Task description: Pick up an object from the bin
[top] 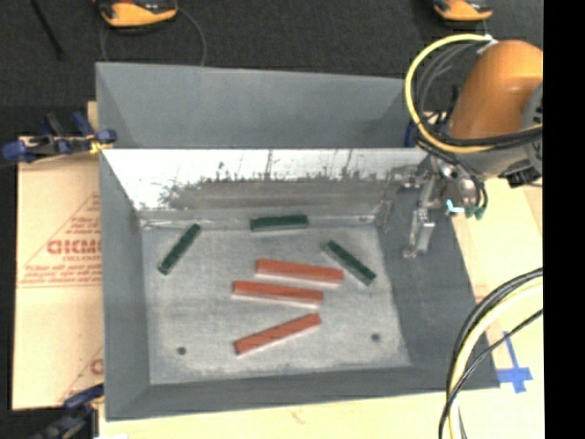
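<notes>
My gripper (419, 234) hangs over the bin's sloping right wall, above the floor and apart from every loose thing. Nearest to it is a dark green bar (350, 262), lying on a slant to its left on the bin floor. Just left of that bar lies a red-brown bar (299, 272), almost level. A second red-brown bar (277, 291) lies right below it, parallel to the first.
A third red-brown bar (277, 333) lies tilted near the front of the floor. Another green bar (279, 222) rests by the back wall, and one more green bar (178, 249) leans at the far left. The arm's orange cover and cables stand at the upper right.
</notes>
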{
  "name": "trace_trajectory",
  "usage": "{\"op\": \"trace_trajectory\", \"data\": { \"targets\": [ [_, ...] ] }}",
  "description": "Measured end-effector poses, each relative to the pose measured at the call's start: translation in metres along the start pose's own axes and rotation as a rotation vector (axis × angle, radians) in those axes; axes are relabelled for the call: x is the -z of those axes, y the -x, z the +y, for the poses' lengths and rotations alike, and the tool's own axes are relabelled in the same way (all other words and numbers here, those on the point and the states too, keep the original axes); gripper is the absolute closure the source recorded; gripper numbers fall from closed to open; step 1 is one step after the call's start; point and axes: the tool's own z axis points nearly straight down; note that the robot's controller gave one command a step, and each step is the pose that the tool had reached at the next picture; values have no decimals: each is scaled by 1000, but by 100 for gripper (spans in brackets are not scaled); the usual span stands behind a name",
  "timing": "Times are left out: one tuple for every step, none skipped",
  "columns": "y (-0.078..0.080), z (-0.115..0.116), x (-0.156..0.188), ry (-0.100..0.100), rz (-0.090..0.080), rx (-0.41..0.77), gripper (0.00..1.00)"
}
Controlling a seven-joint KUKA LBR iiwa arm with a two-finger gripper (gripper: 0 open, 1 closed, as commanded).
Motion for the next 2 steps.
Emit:
{"op": "trace_trajectory", "data": {
  "targets": [
    [-50, 21, -94, -1, -5, 425, 0],
    [-6, 86, -105, 1, -12, 223, 0]
  ]
}}
